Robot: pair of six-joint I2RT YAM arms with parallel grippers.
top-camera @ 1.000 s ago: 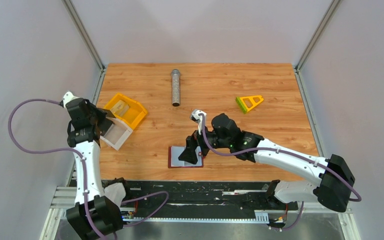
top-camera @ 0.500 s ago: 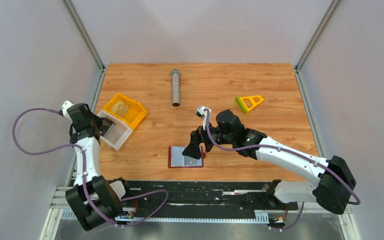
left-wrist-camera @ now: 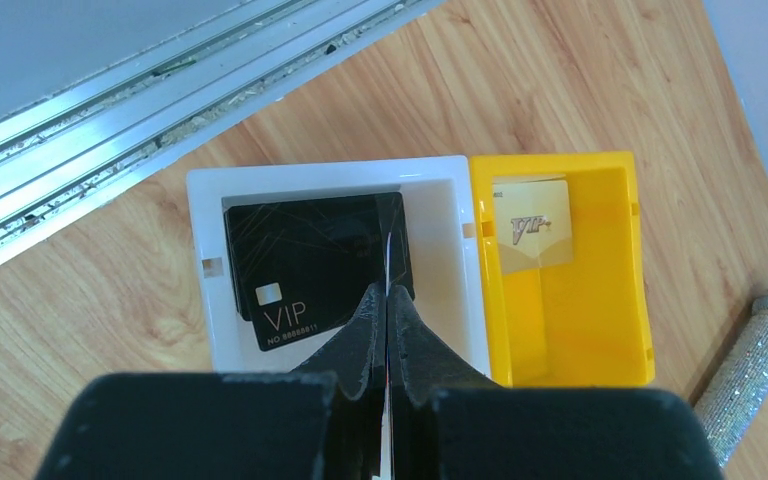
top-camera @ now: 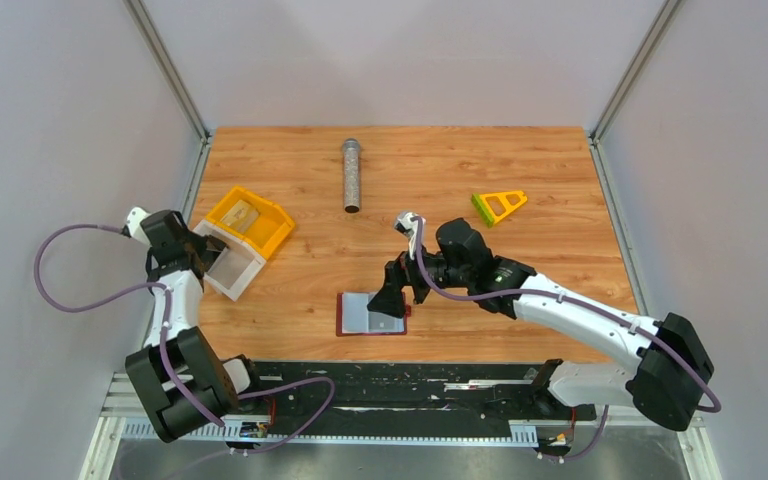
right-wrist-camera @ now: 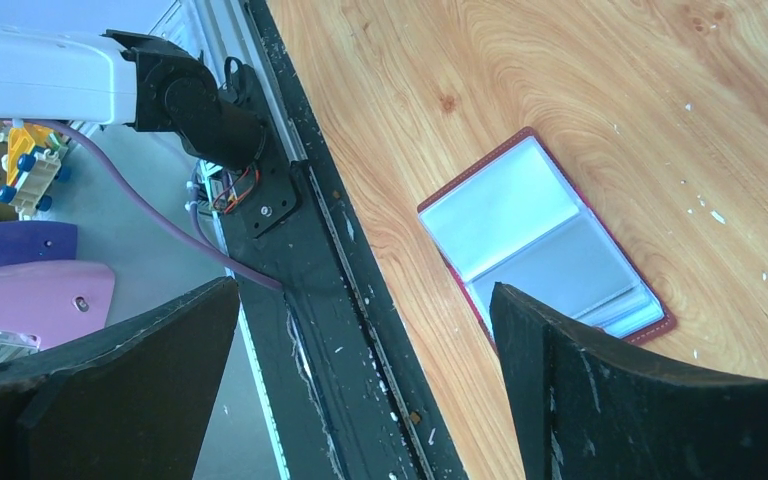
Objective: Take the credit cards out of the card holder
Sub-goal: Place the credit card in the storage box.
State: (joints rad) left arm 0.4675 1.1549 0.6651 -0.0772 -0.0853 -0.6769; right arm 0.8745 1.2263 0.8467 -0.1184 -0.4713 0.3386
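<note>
While the card holder (top-camera: 370,313) is lying open at the table's (top-camera: 520,170) near edge, I am hovering the right gripper (top-camera: 388,298) spread wide above it. The left gripper (left-wrist-camera: 388,300) is pinching shut over the white tray (left-wrist-camera: 330,172). With the black card (left-wrist-camera: 310,260) there and the gold card (left-wrist-camera: 530,225) in the yellow tray (left-wrist-camera: 560,158) beside it, I am judging the job not yet done and a grasp at the black card next. One holder corner is hiding behind a finger, and a pale sliver (left-wrist-camera: 388,240) between the left jaws is defeating me.

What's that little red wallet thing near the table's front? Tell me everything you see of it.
The card holder is a small flat folding wallet, dark red at the rim, with light blue-grey pockets inside. It lies open, pockets up, flat on the wooden table near its front edge. No card shows in the visible pockets. The right gripper hangs open over one end, not touching it.
</note>
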